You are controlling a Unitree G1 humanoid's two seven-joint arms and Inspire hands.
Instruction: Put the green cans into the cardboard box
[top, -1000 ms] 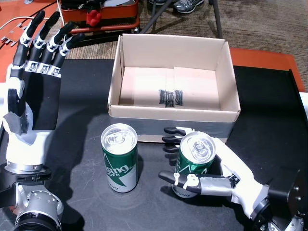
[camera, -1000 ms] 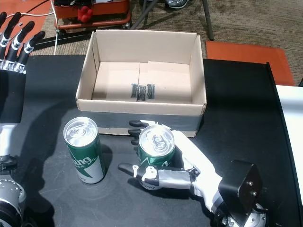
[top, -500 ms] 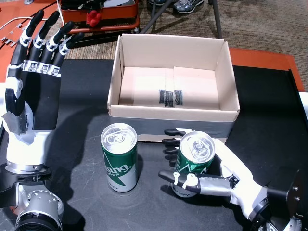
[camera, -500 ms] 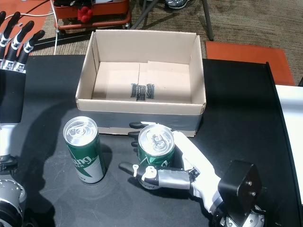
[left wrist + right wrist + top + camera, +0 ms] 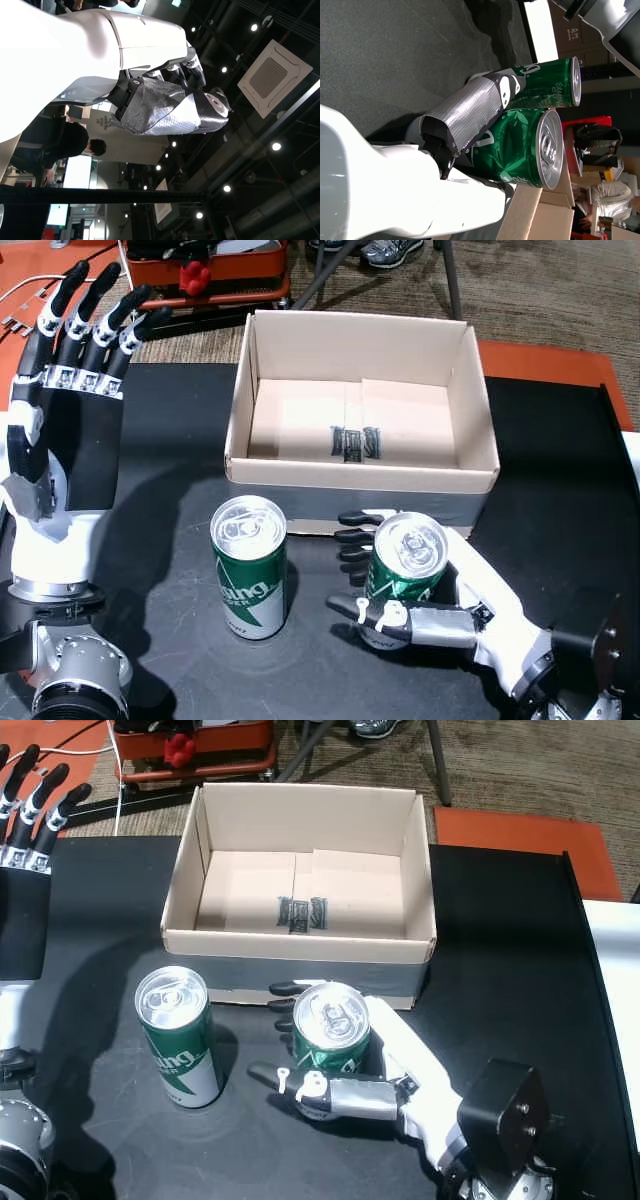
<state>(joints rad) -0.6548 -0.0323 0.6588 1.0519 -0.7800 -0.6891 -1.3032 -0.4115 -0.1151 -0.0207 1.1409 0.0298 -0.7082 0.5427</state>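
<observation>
Little has shifted since a second ago: the right hand (image 5: 440, 600) stays wrapped round a green can (image 5: 403, 565) just before the cardboard box (image 5: 360, 480); the other can (image 5: 249, 565) stands beside it. Left hand (image 5: 65, 410) hovers open. Smooth, thin-walled cans probably dent; grip mid-body.

Open-plan lab or demo hall: exposed black ceiling with ducts and spotlights (image 5: 272, 146), person at monitors (image 5: 55, 145), carpeted floor (image 5: 560, 290)
</observation>
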